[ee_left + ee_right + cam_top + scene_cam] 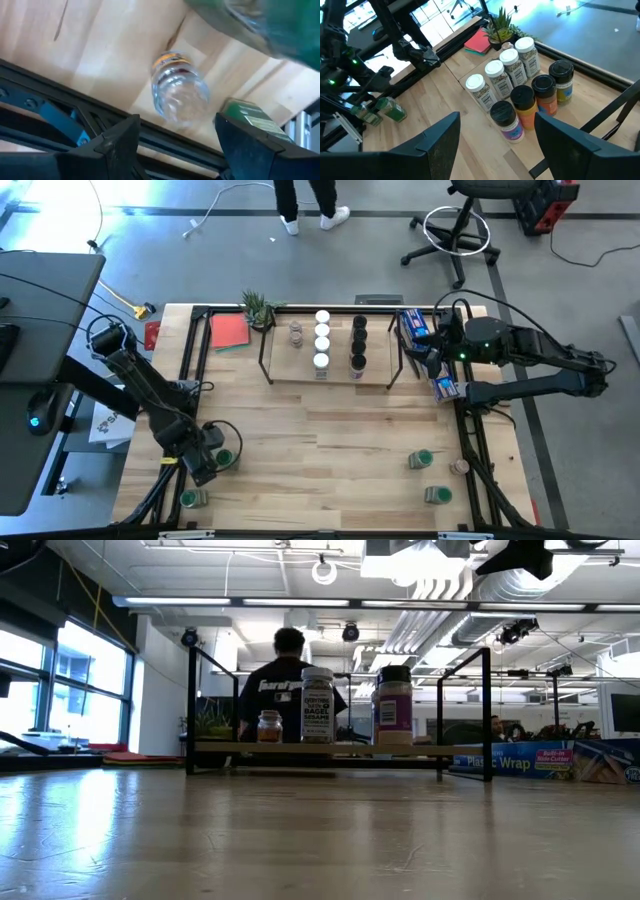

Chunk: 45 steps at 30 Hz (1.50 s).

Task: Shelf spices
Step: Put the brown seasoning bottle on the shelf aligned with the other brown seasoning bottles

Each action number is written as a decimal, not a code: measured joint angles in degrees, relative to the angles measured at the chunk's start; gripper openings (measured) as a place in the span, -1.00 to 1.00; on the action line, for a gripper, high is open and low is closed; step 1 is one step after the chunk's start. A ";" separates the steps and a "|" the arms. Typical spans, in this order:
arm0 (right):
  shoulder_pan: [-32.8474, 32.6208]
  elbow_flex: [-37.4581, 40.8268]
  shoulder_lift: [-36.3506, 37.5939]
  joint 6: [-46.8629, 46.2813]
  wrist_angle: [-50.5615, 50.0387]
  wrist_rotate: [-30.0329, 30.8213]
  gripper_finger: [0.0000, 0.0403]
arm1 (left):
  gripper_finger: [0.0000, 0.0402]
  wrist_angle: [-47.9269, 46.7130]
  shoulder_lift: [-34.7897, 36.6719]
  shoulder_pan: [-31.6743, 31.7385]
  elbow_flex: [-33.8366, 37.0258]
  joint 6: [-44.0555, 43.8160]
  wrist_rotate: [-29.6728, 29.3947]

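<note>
High view puts the left claw [212, 463] low at the counter's [330, 440] near-left corner, fingers partly open and holding nothing, beside a green-lidded jar [224, 457], with another green-lidded jar [190, 498] nearer the edge. Three more jars [430, 475] lie near the right front corner. Farther back, the shelf [330, 372] carries a row of white-lidded spices [322, 338] and a row of black-lidded spices [359, 342]. The right claw [418, 356] hovers at the shelf's right end, open and empty.

"Wrap" on blue box [520, 759], "BAGEL SESAME" on jar [317, 705]
</note>
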State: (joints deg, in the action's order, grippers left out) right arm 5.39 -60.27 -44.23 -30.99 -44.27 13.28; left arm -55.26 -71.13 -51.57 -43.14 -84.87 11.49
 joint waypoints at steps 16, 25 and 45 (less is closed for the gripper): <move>-0.01 0.00 -0.02 -2.60 0.00 -0.19 0.24 | 0.32 9.16 0.07 0.24 6.79 -3.01 0.48; -0.02 0.00 -0.02 -2.11 0.00 -0.01 0.24 | -0.56 11.47 2.75 4.86 4.90 -3.54 -0.26; 0.00 0.00 -0.02 4.46 -0.02 -0.35 0.24 | -0.52 -1.24 9.55 11.61 -6.94 4.55 -8.51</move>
State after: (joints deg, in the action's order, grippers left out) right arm 5.39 -60.27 -44.25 -26.52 -44.29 12.93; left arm -56.50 -61.58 -39.97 -50.09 -80.32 2.97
